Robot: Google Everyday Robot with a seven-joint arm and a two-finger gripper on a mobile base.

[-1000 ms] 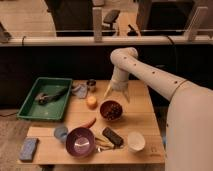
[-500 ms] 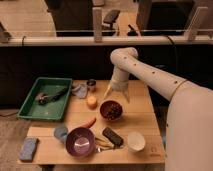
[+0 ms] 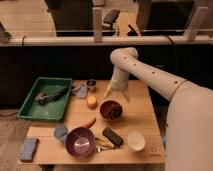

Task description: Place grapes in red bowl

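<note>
The grapes (image 3: 114, 111), a dark reddish-purple bunch, lie inside the red bowl (image 3: 103, 107) near the middle of the wooden table (image 3: 145, 120). My gripper (image 3: 116, 97) hangs just above and slightly behind the bowl, pointing down from the white arm. Its two fingers are spread apart and hold nothing. One fingertip (image 3: 106, 95) is over the bowl's far left rim and the other is out past its right rim.
A green tray (image 3: 30, 105) with dark tools sits at the left. An orange fruit (image 3: 91, 102), a red chili (image 3: 89, 123), a purple bowl (image 3: 80, 142), a white cup (image 3: 135, 141), a black bar (image 3: 112, 136), a blue cup (image 3: 60, 132) and a blue sponge (image 3: 28, 149) surround the bowl.
</note>
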